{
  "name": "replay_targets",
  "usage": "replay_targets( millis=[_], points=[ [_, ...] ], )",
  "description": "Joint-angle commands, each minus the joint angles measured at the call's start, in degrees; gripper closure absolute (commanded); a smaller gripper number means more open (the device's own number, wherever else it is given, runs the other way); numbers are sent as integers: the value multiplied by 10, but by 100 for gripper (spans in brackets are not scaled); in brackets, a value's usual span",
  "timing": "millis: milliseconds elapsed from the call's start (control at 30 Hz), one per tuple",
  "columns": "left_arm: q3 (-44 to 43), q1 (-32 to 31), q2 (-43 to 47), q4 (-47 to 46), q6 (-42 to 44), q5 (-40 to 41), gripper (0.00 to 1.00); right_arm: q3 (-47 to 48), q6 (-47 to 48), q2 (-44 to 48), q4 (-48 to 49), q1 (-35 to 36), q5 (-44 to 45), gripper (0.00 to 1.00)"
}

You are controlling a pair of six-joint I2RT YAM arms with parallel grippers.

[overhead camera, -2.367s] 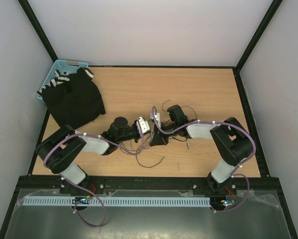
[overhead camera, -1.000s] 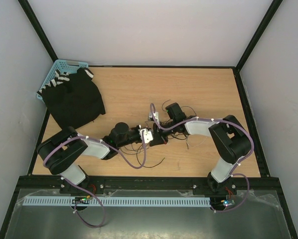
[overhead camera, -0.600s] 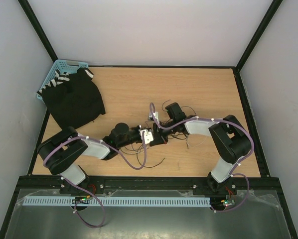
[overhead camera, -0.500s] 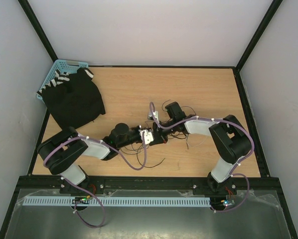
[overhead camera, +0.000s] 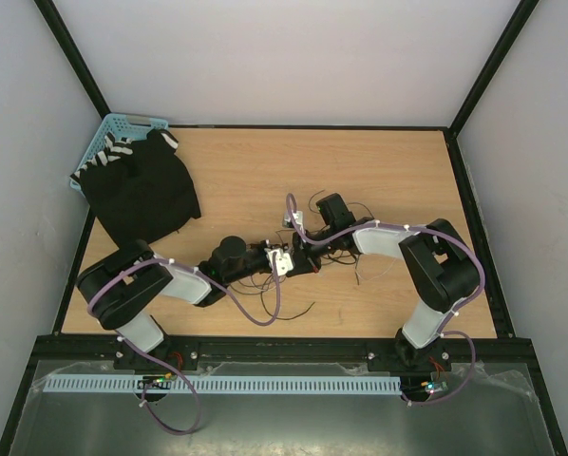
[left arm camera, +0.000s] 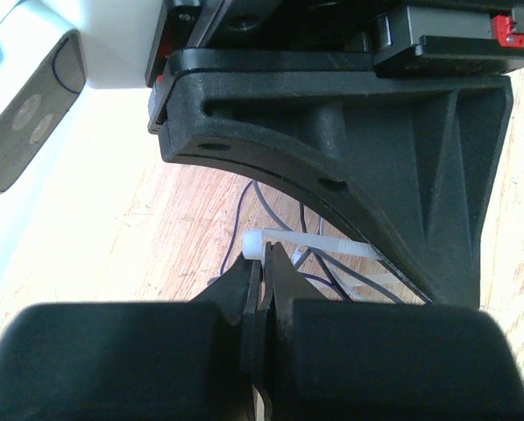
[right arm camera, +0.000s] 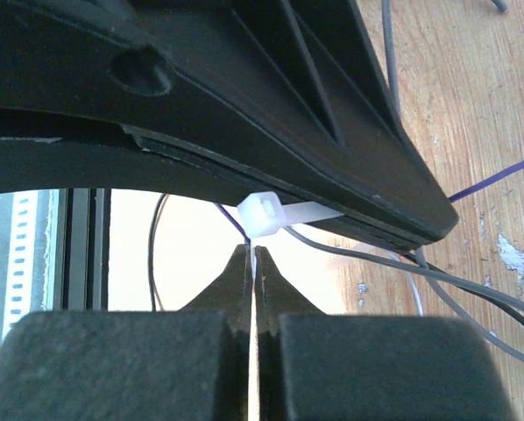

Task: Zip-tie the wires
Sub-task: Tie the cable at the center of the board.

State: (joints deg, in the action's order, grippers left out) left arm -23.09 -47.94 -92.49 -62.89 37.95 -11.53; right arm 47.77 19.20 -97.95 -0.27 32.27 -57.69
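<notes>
The left gripper (left arm camera: 264,266) is clenched, its tips against the head of the zip tie (left arm camera: 319,247); whether it grips it is unclear. The right gripper (right arm camera: 251,261) pinches a thin white strip just under that head. The wires (right arm camera: 472,294) trail below both, mid-tabletop (overhead camera: 379,171).

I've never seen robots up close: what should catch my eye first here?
In the middle of the wooden table, the left claw and right claw meet tip to tip, both pinched shut on a white zip tie amid hair-thin black wires. In the far left corner, a black cloth with white stripes drapes over a blue basket.
</notes>
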Motion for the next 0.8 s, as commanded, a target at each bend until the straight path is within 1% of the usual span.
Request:
replay_targets(
  millis=[0,767],
  points=[
    [6,-2,-6,-38,4,3,100,12,13,1,-18,-2,-24,100],
    [0,-2,-19,-46,-6,2,100,15,11,-19,-27,-1,-28,100]
  ],
)
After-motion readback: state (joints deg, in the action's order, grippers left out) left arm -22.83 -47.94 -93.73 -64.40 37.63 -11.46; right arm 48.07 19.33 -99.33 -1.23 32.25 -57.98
